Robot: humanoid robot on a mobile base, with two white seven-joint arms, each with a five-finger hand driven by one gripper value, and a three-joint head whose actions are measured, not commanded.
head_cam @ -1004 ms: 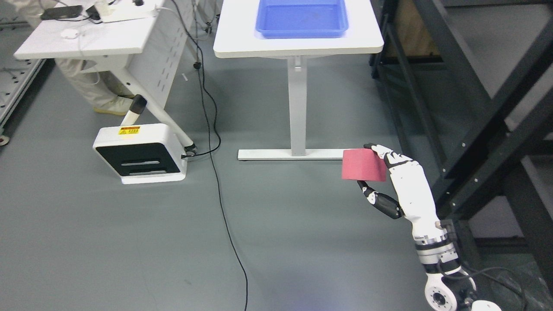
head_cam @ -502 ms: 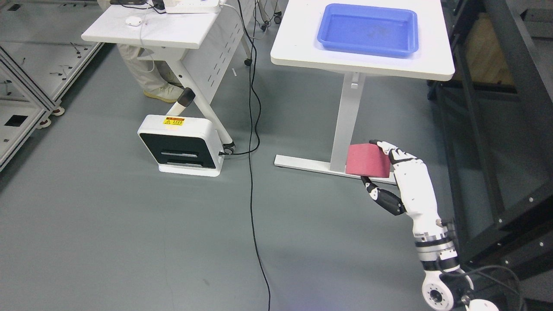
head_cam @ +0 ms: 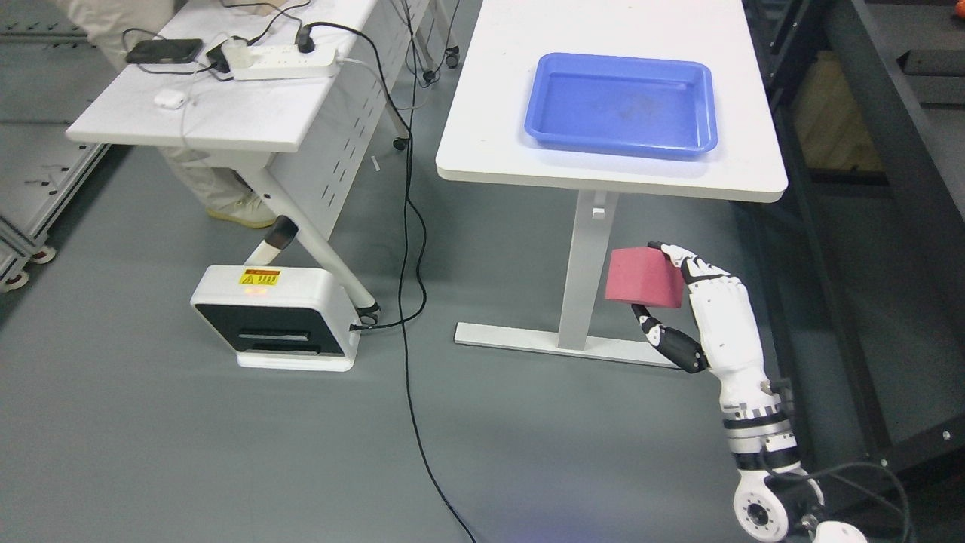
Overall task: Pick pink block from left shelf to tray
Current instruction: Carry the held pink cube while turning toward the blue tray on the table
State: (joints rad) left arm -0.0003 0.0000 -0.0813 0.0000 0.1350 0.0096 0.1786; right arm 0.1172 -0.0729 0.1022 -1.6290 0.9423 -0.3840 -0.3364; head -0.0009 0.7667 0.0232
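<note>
My right hand [head_cam: 663, 290] holds the pink block [head_cam: 642, 277] in the air, fingers over its top and thumb under it, below and in front of the white table's front edge. The blue tray [head_cam: 697, 143] lies empty on that white table [head_cam: 482, 136], up and behind the block. The right arm rises from the lower right corner. My left arm is out of the picture.
A dark metal shelf frame [head_cam: 867, 151] fills the right side. The table's white leg and foot [head_cam: 580, 302] stand just left of the block. A white box unit [head_cam: 275, 317] and a black cable [head_cam: 411, 317] lie on the grey floor. A second desk [head_cam: 219, 113] with a power strip stands left, a person's legs [head_cam: 219, 192] behind it.
The camera view has shifted: table and tray now sit lower and nearer in the picture. The right hand keeps its grasp on the pink block at about the same spot.
</note>
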